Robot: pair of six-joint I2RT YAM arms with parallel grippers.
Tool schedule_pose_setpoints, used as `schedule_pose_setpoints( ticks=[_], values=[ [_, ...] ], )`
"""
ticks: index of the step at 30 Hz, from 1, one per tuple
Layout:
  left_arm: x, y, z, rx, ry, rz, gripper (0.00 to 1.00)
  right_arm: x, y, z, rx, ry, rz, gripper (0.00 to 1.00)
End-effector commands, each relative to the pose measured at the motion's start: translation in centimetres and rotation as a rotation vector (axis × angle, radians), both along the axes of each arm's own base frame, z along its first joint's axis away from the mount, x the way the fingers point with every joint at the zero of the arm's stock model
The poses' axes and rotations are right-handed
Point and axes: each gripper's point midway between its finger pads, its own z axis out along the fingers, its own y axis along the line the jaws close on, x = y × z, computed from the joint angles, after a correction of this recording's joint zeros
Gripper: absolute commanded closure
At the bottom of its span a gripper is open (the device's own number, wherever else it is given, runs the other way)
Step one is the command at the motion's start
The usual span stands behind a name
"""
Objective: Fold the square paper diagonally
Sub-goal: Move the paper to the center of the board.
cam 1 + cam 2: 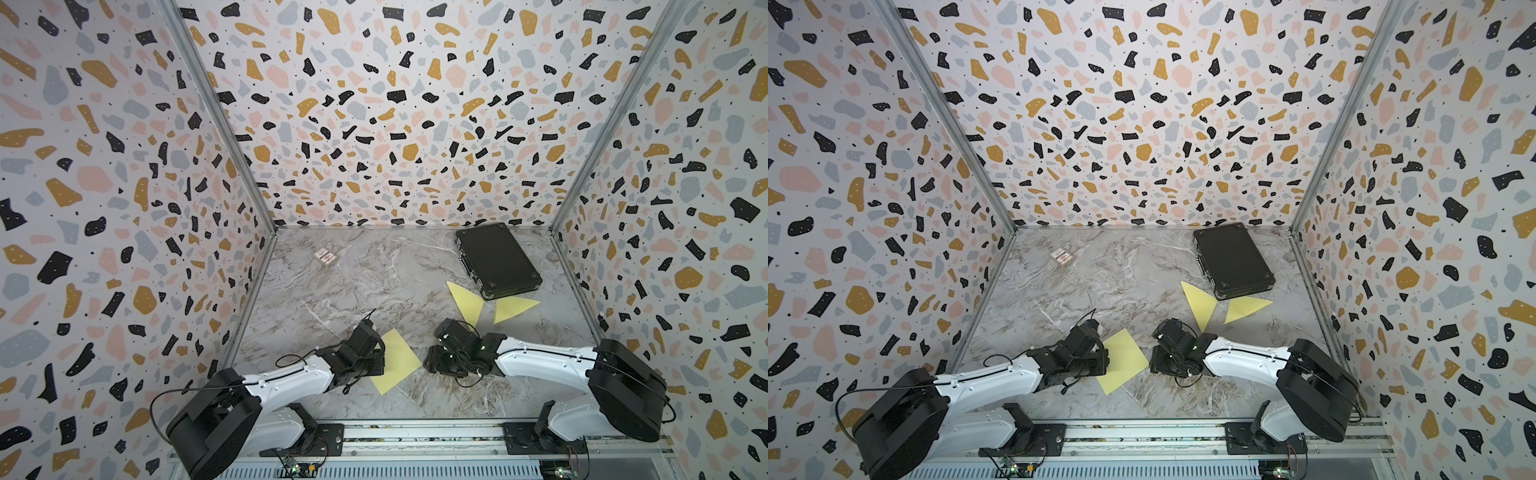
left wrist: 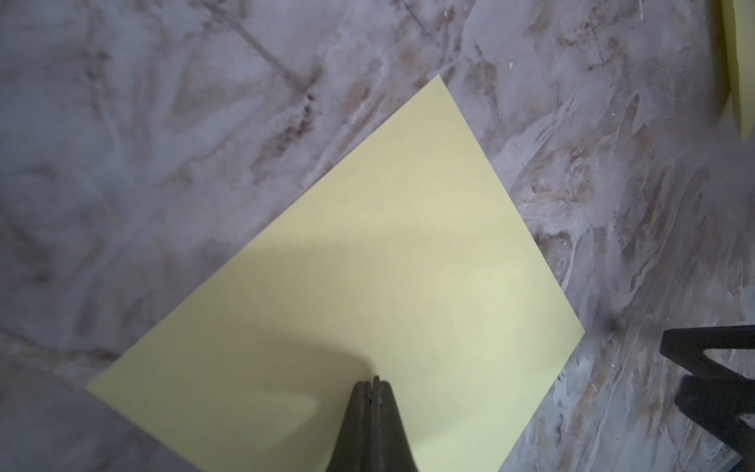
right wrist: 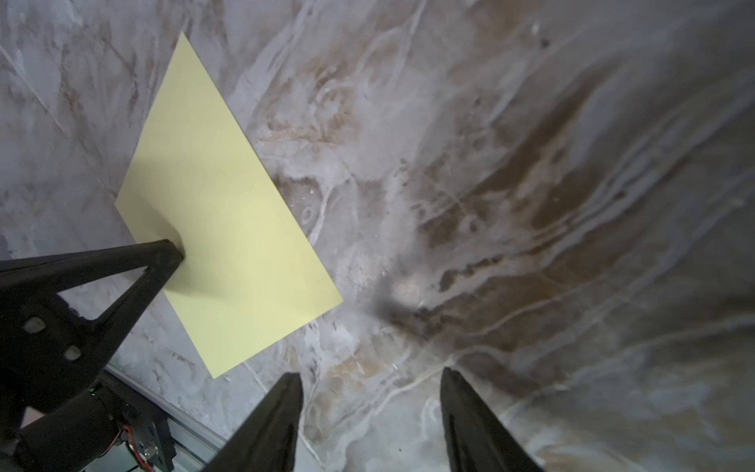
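Observation:
The square paper [image 1: 399, 361] [image 1: 1124, 360] is pale yellow and lies flat on the marble table, turned like a diamond, near the front. My left gripper [image 1: 379, 355] [image 1: 1104, 357] [image 2: 376, 382] is shut, its tip resting on the paper [image 2: 388, 253] near its left corner, with nothing between the jaws. In the right wrist view that tip [image 3: 175, 250] presses the sheet [image 3: 233, 229]. My right gripper [image 1: 430, 362] [image 1: 1155, 362] [image 3: 371, 378] is open over bare marble just right of the paper's right corner, holding nothing.
Two folded yellow triangles [image 1: 467, 303] [image 1: 513, 309] lie behind the right arm, beside a closed black case [image 1: 498, 259] at the back right. A small card box [image 1: 325, 257] sits at the back left. Patterned walls enclose the table on three sides.

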Motion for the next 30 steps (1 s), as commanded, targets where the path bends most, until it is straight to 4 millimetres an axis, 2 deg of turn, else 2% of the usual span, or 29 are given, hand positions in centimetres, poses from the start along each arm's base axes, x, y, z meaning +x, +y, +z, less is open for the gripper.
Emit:
schedule_pose_setpoints(
  ticks=[1, 7, 15, 19, 30],
  values=[
    [-1.0, 1.4, -1.5, 0.044, 0.036, 0.021, 1.0, 0.6, 1.4, 0.9, 0.02, -0.018, -0.008, 0.41],
    [-1.1, 1.4, -2.1, 0.054, 0.054, 0.016, 1.0, 0.6, 2.3, -0.2, 0.011, 0.007, -0.004, 0.41],
    [-1.2, 1.2, -2.5, 0.053, 0.066, 0.013, 1.0, 0.9, 1.9, -2.2, -0.039, 0.007, -0.019, 0.43],
    [-1.3, 1.2, -2.5, 0.05, 0.072, 0.011, 1.0, 0.7, 2.7, -3.2, -0.01, 0.036, -0.025, 0.43],
    [-1.8, 1.5, -2.8, 0.047, 0.084, 0.018, 1.0, 2.4, 6.5, -1.6, 0.186, -0.037, -0.008, 0.42]
  ],
)
